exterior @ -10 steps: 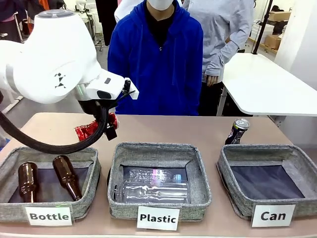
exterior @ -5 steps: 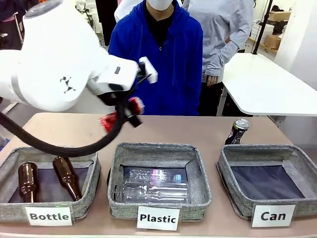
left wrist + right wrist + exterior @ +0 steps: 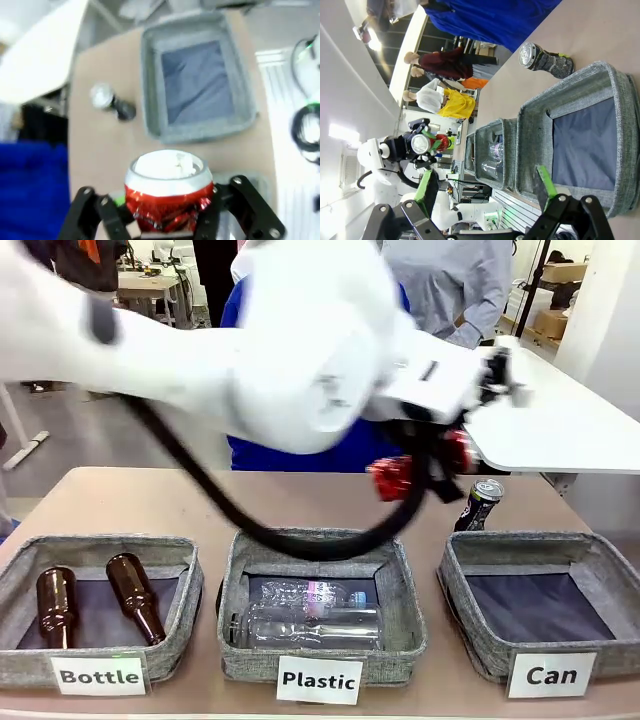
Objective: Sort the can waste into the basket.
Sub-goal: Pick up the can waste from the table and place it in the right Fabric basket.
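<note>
- The dented red metal drink can [image 3: 390, 478] is clamped between the narrow-set fingers of the left gripper [image 3: 425, 468], in the air above the tabletop [image 3: 120, 500], roughly over the gap between the two right-hand baskets.
- The square grey fabric basket labelled "Can" [image 3: 590, 545] sits at the near right corner of the tabletop; nothing is seen on its dark floor.
- From the held can, that basket lies lower, to the right and toward the near edge. This offset is judged to be what the coming move must close.
- The can's long axis appears roughly level across the jaws, though blur makes this uncertain.
- The dark can with a silver top [image 3: 480, 504] stands just behind the basket's far left corner, near the right edge.
- In the left wrist view the silver lid of the red can [image 3: 167, 192] is shown, with the basket [image 3: 195, 132] ahead of it.
- In the right wrist view the right gripper [image 3: 485, 192] is seen with fingers wide and nothing between them, close to the basket [image 3: 570, 95]. This arm is judged nearer the dark can [image 3: 545, 59].
</note>
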